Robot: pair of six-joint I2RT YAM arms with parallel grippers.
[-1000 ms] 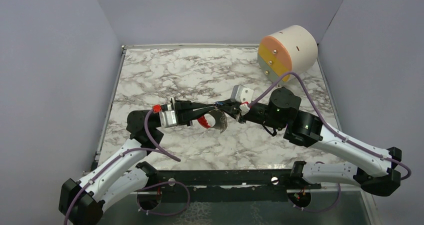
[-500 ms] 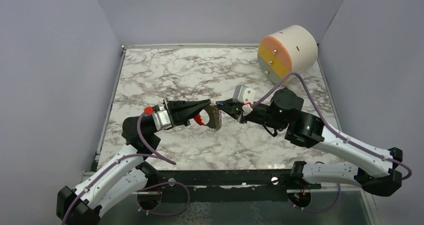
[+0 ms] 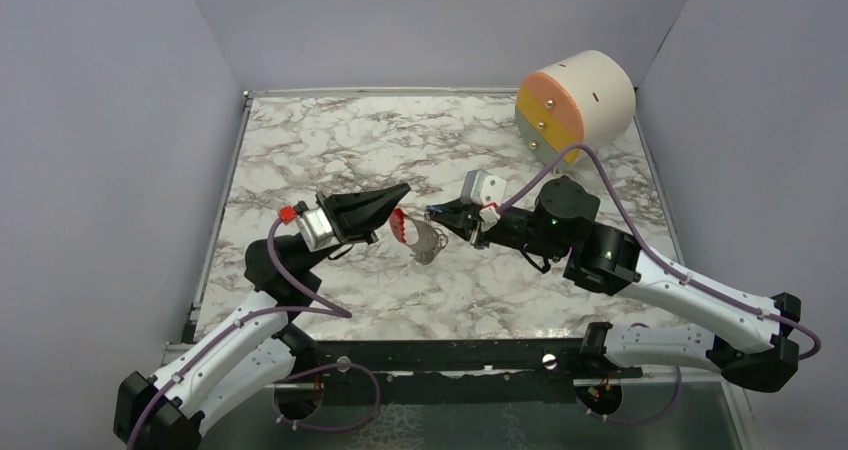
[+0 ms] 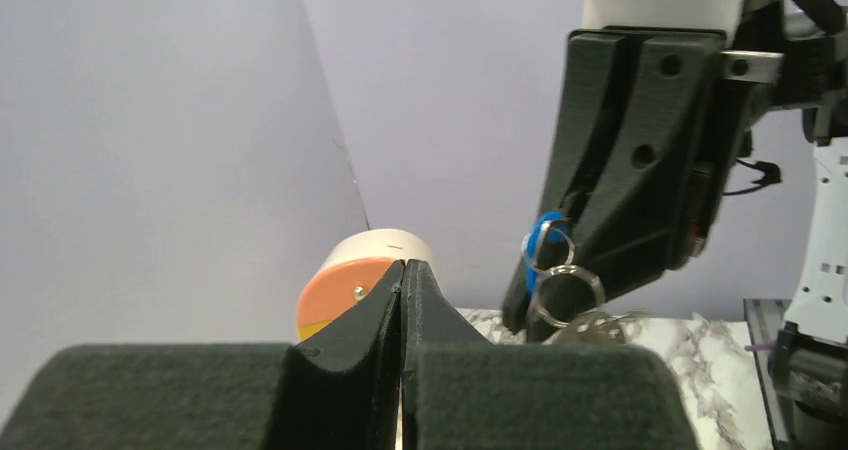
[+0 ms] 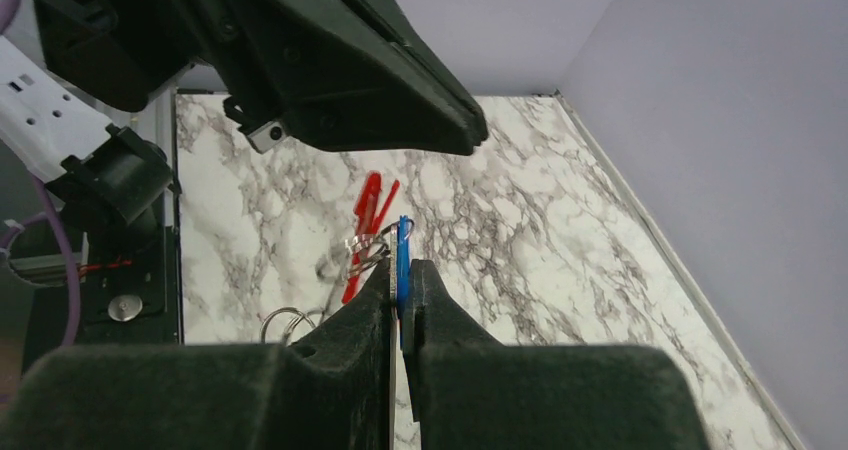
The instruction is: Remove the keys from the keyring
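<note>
My right gripper (image 3: pixel 433 211) is shut on the small blue key (image 5: pixel 402 253), edge-on between its tips (image 5: pixel 400 270). Silvery rings (image 5: pixel 366 249) hang from the key. The keyring's red part (image 3: pixel 398 226) and its grey curved band (image 3: pixel 431 241) dangle below them, high above the marble. The red part also shows in the right wrist view (image 5: pixel 364 220). My left gripper (image 3: pixel 403 189) is shut and empty, tilted up, just left of and apart from the keyring. In the left wrist view its tips (image 4: pixel 402 267) are pressed together, and the blue key (image 4: pixel 543 232) and rings (image 4: pixel 566 292) hang at the right gripper's fingers (image 4: pixel 620 170).
A big cream cylinder (image 3: pixel 580 98) with an orange and yellow face lies at the back right corner; it also shows in the left wrist view (image 4: pixel 362 267). Grey walls close the marble table (image 3: pixel 330 140) on three sides. The left gripper's black body (image 5: pixel 340 70) looms over the right wrist view.
My left gripper has drawn back left and upward, tilting its tips up. The keyring now hangs from the right gripper alone, a little further left.
</note>
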